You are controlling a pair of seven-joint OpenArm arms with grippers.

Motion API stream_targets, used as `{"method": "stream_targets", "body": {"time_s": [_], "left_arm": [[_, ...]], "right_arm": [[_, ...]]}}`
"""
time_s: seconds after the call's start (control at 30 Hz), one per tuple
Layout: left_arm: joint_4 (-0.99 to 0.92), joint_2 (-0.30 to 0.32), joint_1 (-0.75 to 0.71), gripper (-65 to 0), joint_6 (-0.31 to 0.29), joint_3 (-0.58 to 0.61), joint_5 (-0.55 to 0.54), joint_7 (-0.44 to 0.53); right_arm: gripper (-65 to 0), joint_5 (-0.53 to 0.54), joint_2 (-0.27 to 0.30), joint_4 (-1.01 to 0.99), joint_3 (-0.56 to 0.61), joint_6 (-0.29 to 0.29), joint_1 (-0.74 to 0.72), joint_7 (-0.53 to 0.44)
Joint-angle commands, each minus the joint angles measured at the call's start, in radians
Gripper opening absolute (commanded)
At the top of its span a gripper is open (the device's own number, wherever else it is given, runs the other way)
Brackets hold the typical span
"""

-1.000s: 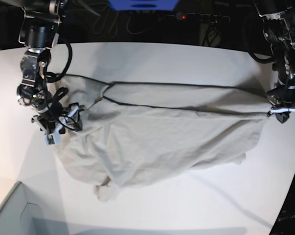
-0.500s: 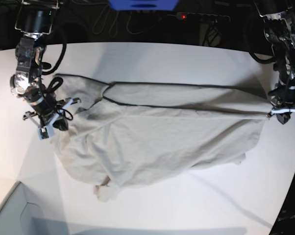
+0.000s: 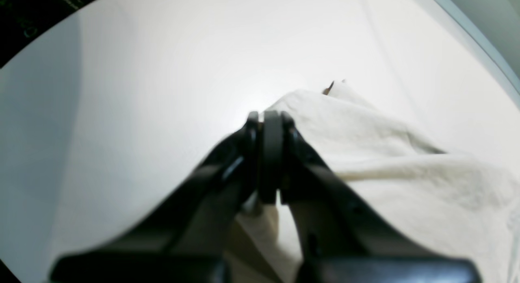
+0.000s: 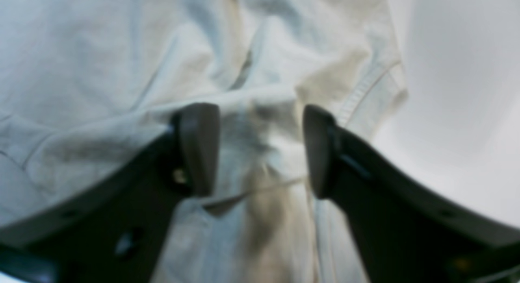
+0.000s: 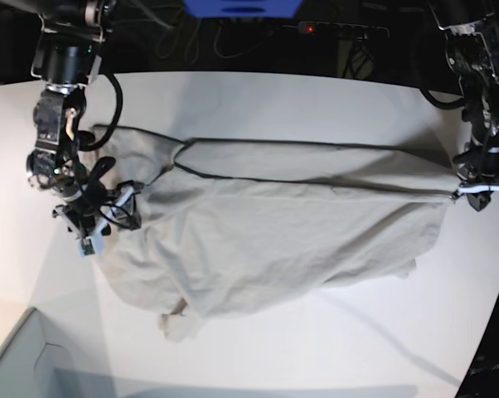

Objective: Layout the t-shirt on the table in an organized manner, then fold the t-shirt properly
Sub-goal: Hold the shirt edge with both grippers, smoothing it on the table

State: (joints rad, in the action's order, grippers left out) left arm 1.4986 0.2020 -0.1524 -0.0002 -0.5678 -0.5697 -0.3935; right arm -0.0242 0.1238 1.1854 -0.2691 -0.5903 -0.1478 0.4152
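The light grey-beige t-shirt (image 5: 274,232) lies stretched sideways across the white table (image 5: 258,95), rumpled along its near edge. At its right end, my left gripper (image 5: 475,195) is shut on the shirt's corner. In the left wrist view the jaws of the left gripper (image 3: 268,153) are pressed together, with the t-shirt (image 3: 386,153) trailing to the right. My right gripper (image 5: 107,218) hovers at the shirt's left edge. In the right wrist view the right gripper (image 4: 260,151) stands open, its fingers (image 4: 199,149) straddling a raised fold of the t-shirt (image 4: 101,51).
A pale grey bin (image 5: 17,356) sits at the near left corner. Beyond the table's curved far edge are cables, a blue object (image 5: 241,7) and a power strip (image 5: 332,29). Bare table (image 3: 162,71) lies beside the left gripper.
My right gripper lifted up and left off the shirt, then came back down onto its left edge with the jaws open. The shirt's upper left corner shifted slightly left. The left arm held still.
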Motion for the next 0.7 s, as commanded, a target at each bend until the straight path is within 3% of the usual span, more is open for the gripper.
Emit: {"method": "stream_targets", "body": {"time_s": [0.0, 0.13, 0.23, 0.3, 0.37, 0.47, 0.67], "left_arm": [[0.015, 0.015, 0.009, -64.8, -0.004, -0.005, 0.001, 0.024], [0.015, 0.015, 0.009, -64.8, -0.004, -0.005, 0.001, 0.024], [0.015, 0.015, 0.01, -64.8, -0.004, -0.004, 0.003, 0.024], [0.015, 0.015, 0.01, -64.8, -0.004, -0.005, 0.003, 0.024], [0.015, 0.015, 0.012, -64.8, -0.004, -0.005, 0.003, 0.024], [0.015, 0.015, 0.012, -64.8, -0.004, -0.005, 0.003, 0.024], [0.013, 0.015, 0.015, -64.8, -0.004, -0.005, 0.001, 0.024]], "right_arm": [[-22.7, 0.005, 0.02, -0.015, -0.003, -0.01, -0.032, -0.014], [-22.7, 0.005, 0.026, -0.103, -0.002, -0.01, -0.077, -0.016], [-29.8, 0.005, 0.037, -0.131, -0.002, -0.01, -0.088, -0.016], [-37.5, 0.005, 0.035, -0.132, 0.003, -0.029, -0.086, -0.016], [-48.1, 0.005, 0.035, -0.131, 0.021, -0.102, -0.086, -0.017], [-65.0, 0.005, 0.033, -0.124, 0.02, -0.108, -0.085, -0.012], [-65.0, 0.007, 0.035, -0.022, 0.012, -0.108, -0.011, -0.009]]}}
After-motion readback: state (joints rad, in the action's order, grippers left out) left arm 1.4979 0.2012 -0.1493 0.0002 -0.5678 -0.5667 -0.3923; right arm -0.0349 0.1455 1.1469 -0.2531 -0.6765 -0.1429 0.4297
